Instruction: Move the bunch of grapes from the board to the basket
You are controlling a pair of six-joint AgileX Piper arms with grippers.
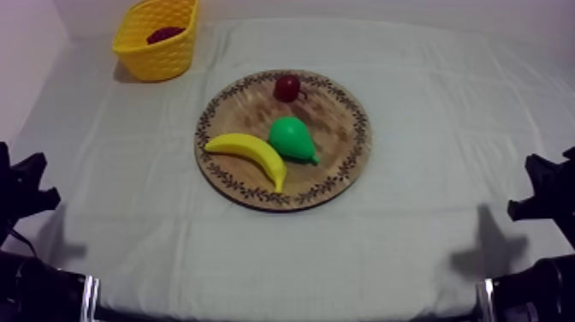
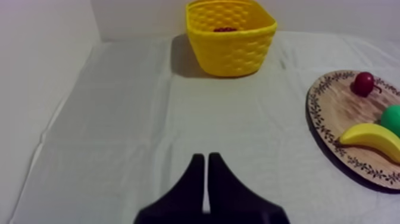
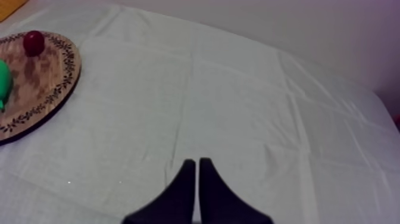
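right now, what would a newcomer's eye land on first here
The round wooden board at the centre, carrying a yellow banana, a green pear and a small red fruit, stands out first. Next comes the yellow basket at the far left corner, with a dark lump inside, likely the bunch of grapes. The left gripper and right gripper sit shut, holding nothing.

A grey-white cloth (image 1: pixel 411 128) covers the table (image 1: pixel 257 265), creased in long folds that run toward its edges. Plain pale walls (image 2: pixel 47 36) rise just behind the far edge and along the left edge. The light is soft.
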